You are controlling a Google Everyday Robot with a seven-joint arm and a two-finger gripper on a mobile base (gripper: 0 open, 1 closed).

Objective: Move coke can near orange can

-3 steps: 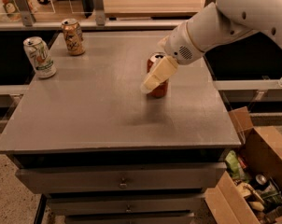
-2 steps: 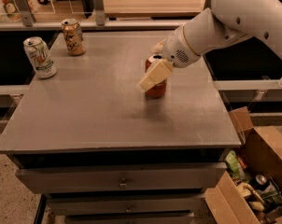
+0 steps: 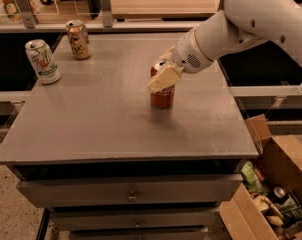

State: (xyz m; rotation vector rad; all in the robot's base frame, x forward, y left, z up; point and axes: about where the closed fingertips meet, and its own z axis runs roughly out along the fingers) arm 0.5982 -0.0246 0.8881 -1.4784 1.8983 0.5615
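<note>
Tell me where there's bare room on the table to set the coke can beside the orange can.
The table is bare right of the orange can, up to the coke can, where the gripper sits. Its whole front is free too. Tightest: the back-left corner, between the orange can and white can.

Chunky glossy white plastic arm (image 3: 251, 19), all smooth rounded tube-like shells. Couple of small dark round holes dotted along the fat upper segment. Thin darker seam ring near the wrist, plus a grey perforated patch just past it. Blocky cream-coloured gripper (image 3: 161, 75) on the end, parked right at the top of the red aluminium coke can (image 3: 162, 95).
</note>
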